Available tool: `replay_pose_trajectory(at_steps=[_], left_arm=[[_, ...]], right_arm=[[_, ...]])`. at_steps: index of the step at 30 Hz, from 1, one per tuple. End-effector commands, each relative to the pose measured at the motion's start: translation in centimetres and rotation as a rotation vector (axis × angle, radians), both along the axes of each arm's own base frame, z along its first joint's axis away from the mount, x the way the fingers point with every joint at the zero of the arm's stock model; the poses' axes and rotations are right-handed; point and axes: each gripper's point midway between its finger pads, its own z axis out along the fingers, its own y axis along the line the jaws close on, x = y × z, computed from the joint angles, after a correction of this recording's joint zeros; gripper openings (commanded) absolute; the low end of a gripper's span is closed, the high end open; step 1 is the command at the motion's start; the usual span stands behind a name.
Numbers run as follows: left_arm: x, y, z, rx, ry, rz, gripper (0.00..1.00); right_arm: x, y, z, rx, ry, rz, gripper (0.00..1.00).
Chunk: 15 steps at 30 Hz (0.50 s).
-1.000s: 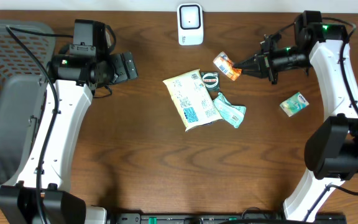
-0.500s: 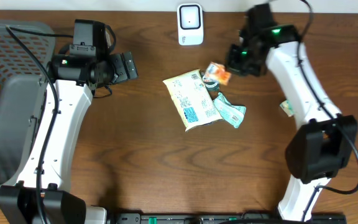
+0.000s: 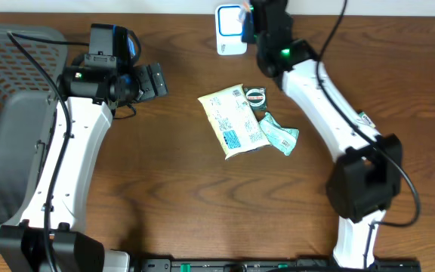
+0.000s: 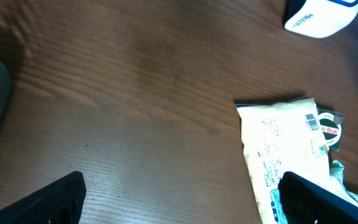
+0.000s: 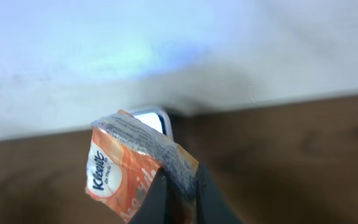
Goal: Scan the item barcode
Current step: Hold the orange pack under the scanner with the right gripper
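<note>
An orange Kleenex tissue pack is pinched at its crimped end by my right gripper, which is shut on it. In the overhead view that gripper is right beside the white scanner at the table's far edge, and the arm hides most of the pack. The scanner's top shows just behind the pack in the right wrist view. My left gripper hovers open over bare wood at the left, nothing between its fingers.
A pale yellow pouch, a small dark green packet and a teal packet lie mid-table. Another teal pack peeks out by the right arm. A grey basket fills the left edge.
My right arm has swung left and toward the back, carrying the orange pack from the right side of the table up to the scanner. The left arm has not moved.
</note>
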Motion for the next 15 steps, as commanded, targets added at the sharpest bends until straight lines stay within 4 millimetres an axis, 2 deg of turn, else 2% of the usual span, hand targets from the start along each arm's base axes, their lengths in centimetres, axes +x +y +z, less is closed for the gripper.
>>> replay_pose_trajectory(at_steps=[1, 10, 15], left_arm=[[0.1, -0.1, 0.0, -0.006, 0.001, -0.006, 0.98], [0.1, -0.1, 0.0, -0.006, 0.001, -0.006, 0.98], [0.1, -0.1, 0.0, -0.006, 0.001, -0.006, 0.98]], right_arm=[[1.8, -0.2, -3.5, -0.144, -0.012, -0.017, 0.01], [5.9, 1.9, -6.8, -0.325, -0.196, 0.070, 0.01], [6.4, 2.9, -8.2, -0.401, -0.233, 0.110, 0.01]])
